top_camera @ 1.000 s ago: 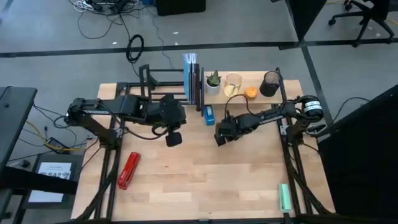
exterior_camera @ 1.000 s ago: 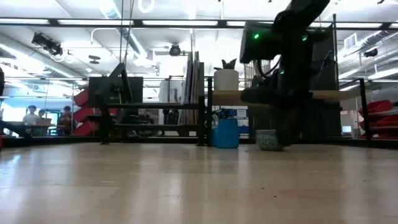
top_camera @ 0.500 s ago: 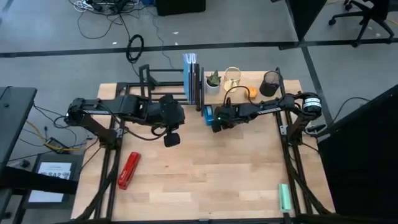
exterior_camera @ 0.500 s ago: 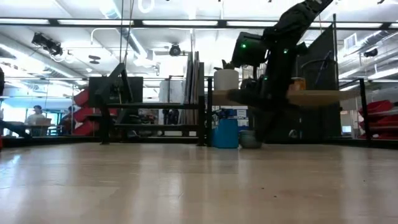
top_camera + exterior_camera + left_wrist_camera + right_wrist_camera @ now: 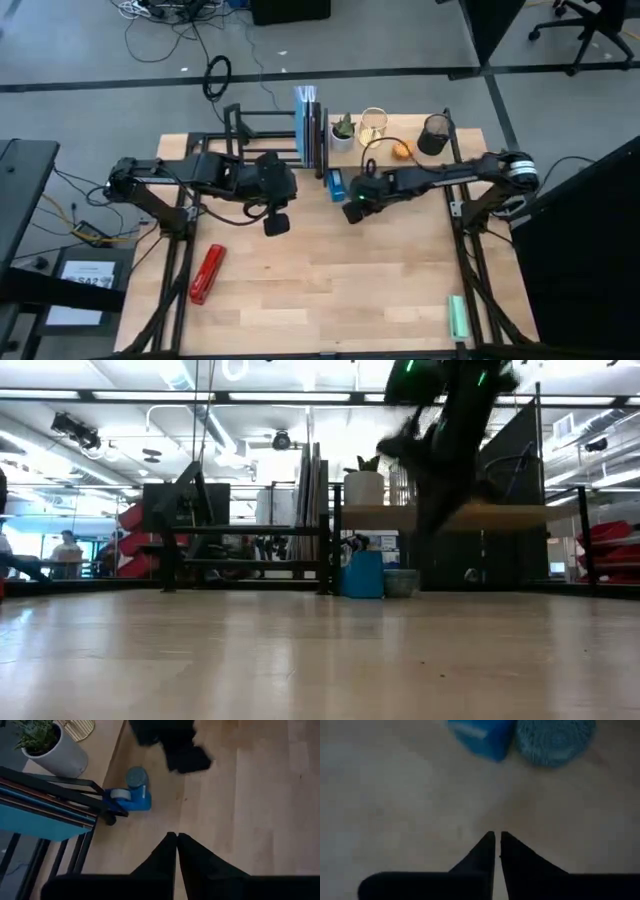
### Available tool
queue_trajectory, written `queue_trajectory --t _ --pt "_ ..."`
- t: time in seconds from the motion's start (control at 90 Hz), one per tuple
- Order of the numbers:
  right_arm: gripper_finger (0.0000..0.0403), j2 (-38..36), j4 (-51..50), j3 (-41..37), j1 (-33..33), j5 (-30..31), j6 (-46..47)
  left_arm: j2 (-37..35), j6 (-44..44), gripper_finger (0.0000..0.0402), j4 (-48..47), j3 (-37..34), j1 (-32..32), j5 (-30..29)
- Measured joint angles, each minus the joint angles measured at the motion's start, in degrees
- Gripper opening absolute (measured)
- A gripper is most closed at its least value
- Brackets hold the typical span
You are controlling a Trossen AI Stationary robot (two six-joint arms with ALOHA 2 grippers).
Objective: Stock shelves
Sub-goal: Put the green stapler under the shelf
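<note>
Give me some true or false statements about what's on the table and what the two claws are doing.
1. The right claw grips the small bowl. False: it is shut on nothing, and the bowl sits on the table beside the blue box.
2. A red object lies near the table's front left. True.
3. The plant pot sits on the plank shelf. True.
4. The left claw is wide open. False: its fingers are together.
5. The black rack holds upright books. True.
</note>
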Motion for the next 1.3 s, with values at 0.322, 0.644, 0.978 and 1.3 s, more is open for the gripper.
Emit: queue_trajectory --t 0.322,0.644,0.978,1.3 --pt "0.0000 -11.84 -20.13 10.87 22.55 -3.18 13.95 0.01 -5.85 0.0000 1.58 0.00 -0.11 0.46" --pt "0.0007 -11.85 -22.73 9.02 45.10 -12.40 47.36 0.25 -10.05 0.0000 10.37 0.00 -0.11 -0.07" --pt "0.0169 -5.64 -9.92 2.79 59.72 -20.26 72.47 2.16 -12.00 0.0000 14.53 0.00 -0.11 -0.61" --pt "0.0255 9.38 -2.22 2.44 57.88 -30.66 74.56 3.03 -8.72 0.0000 16.36 0.00 -0.11 4.46"
